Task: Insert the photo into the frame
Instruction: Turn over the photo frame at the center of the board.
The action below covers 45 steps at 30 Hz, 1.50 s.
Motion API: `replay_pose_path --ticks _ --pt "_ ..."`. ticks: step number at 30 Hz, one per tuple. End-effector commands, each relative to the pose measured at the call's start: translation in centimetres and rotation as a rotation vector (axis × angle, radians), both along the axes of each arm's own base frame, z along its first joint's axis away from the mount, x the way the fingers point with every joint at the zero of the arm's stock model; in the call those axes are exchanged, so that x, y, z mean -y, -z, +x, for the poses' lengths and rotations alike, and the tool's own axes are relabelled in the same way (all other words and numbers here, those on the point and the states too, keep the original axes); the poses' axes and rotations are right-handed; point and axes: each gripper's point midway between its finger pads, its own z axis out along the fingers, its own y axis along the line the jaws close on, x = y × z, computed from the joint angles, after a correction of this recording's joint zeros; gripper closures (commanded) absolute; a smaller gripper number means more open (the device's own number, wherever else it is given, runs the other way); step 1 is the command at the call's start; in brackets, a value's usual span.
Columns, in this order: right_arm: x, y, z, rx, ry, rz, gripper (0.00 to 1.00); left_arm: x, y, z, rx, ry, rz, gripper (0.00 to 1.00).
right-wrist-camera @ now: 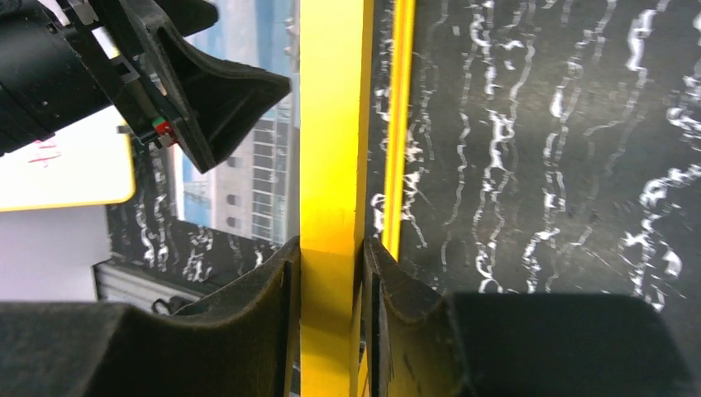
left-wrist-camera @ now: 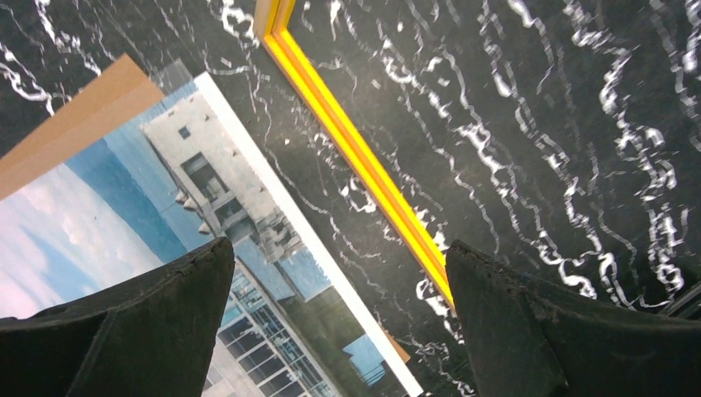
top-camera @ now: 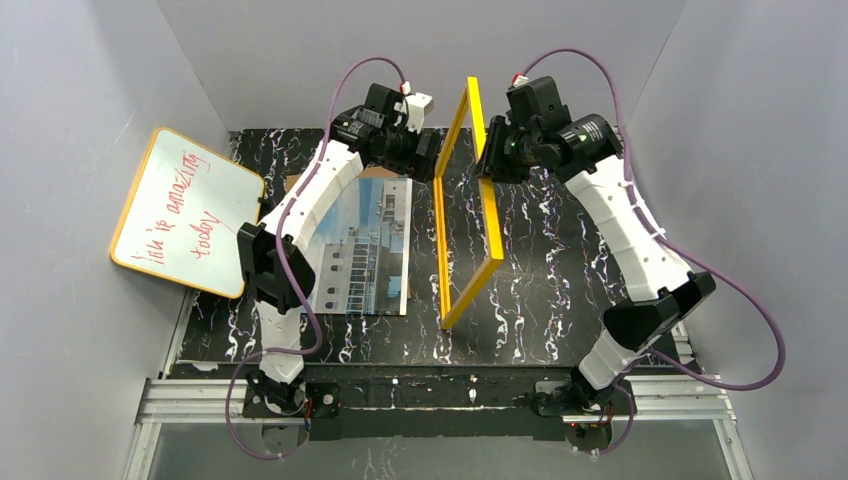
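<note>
Now, with the right tool clamping the upright frame and the left tool open above the photo, laying the frame flat likely comes next.

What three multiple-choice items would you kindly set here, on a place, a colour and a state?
1. The thin border of the large rectangular glass picture frame is: A red; B yellow-orange; C green.
2. The large rectangular building-and-sky photo print lies: A right of the frame; B inside it; C left of it.
3. The frame: A lies flat; B stands on edge; C leans on a wall.
Key: B, its bars show yellow-orange; C, the top view shows it to the frame's left; B, the right pincer clamps its raised bar.
</note>
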Motion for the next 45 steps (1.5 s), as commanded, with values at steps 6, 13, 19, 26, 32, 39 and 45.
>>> replay_pose_path --ticks 6,13,19,26,32,39,45 --pt "6.0 1.5 -2.1 0.046 0.073 -0.224 0.87 -4.5 4.8 -2.8 -0.039 0.02 0.223 0.02" --pt "8.1 6.0 -2.3 0.013 0.103 -0.341 0.91 -9.2 13.0 -4.8 -0.089 0.039 0.468 0.02" --pt "10.3 9.4 -3.5 -0.009 0.17 -0.399 0.97 -8.7 15.1 -4.7 -0.079 0.03 0.439 0.02" --pt "12.5 12.1 -5.2 -0.023 0.197 -0.459 0.99 -7.6 16.6 -3.7 -0.072 0.022 0.432 0.02" --pt "14.0 14.1 -5.6 -0.026 0.207 -0.539 0.99 -8.0 19.1 -3.7 -0.077 0.042 0.523 0.02" --pt "15.8 17.4 -5.5 -0.053 0.238 -0.634 0.99 -8.8 21.0 -3.9 -0.096 0.052 0.577 0.02" --pt "17.2 20.2 -5.0 -0.105 0.266 -0.698 0.99 -8.2 21.0 -4.3 -0.098 0.075 0.563 0.02"
